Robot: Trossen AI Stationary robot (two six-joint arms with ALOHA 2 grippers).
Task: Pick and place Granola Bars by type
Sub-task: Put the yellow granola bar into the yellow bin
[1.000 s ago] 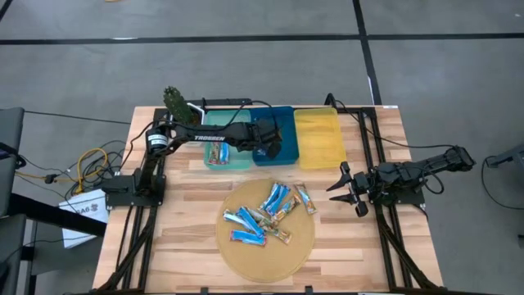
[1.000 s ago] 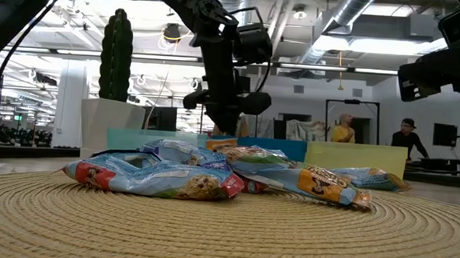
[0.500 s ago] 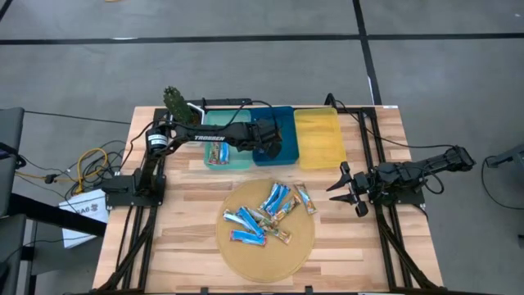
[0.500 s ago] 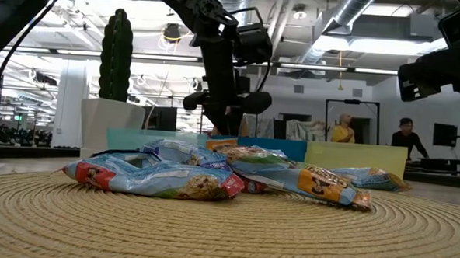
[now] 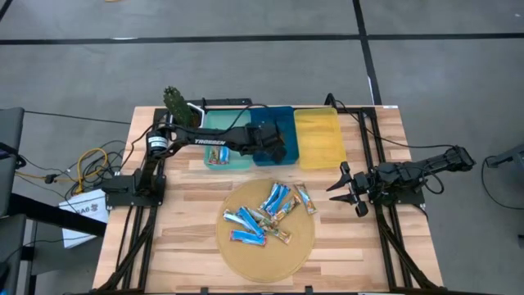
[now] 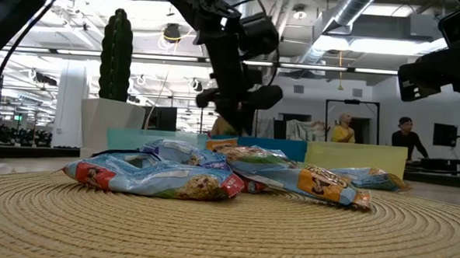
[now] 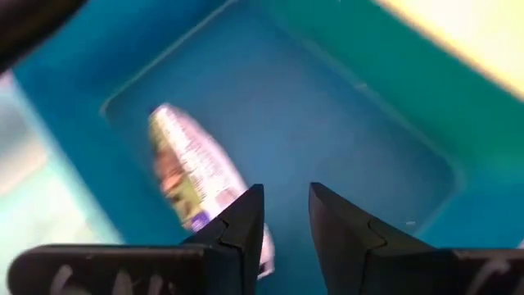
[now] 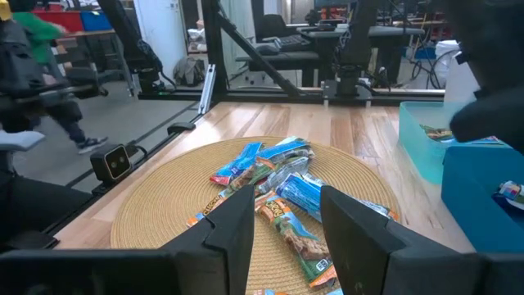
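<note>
Bars are mostly unsorted, we'd say. Going left to right: teal tray [image 5: 214, 131] has two bars [image 5: 218, 154], blue tray [image 5: 288, 141] has another [image 7: 192, 176] lying loose under our left gripper [image 7: 282, 211], fingers apart, nothing held. Yellow tray [image 5: 319, 138] has none. Roughly nine wait on the mat [image 5: 266, 250]. Right gripper [image 5: 345, 187] idles unclenched on the surface's right.

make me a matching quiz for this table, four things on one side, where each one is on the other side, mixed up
Things:
1. left gripper
2. right gripper
3. pile of bars
4. yellow tray

Places:
A. on the round woven mat
B. over the blue tray
C. end of the tray row on the right arm's side
D. beside the mat, above the bare wood

Pairs: 1-B, 2-D, 3-A, 4-C
</note>
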